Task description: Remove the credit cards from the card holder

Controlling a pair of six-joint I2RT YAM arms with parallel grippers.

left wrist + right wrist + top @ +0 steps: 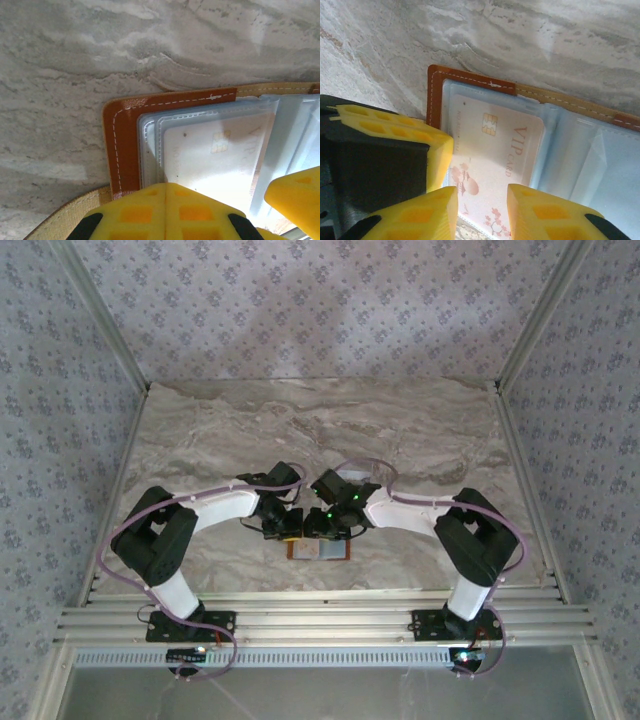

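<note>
The holder lies open on the tabletop, near the front edge, between the two arms. The left pincer is closed, its fingers pressed together at the holder's brown edge. The right pincer stands open, fingers apart above a pale VIP card in a clear sleeve

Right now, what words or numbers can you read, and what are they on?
"VIP CARD": on the pale credit card inside the card holder, right wrist view.
Tiny print along that card's left edge: too small to read.
No other readable text.
</note>
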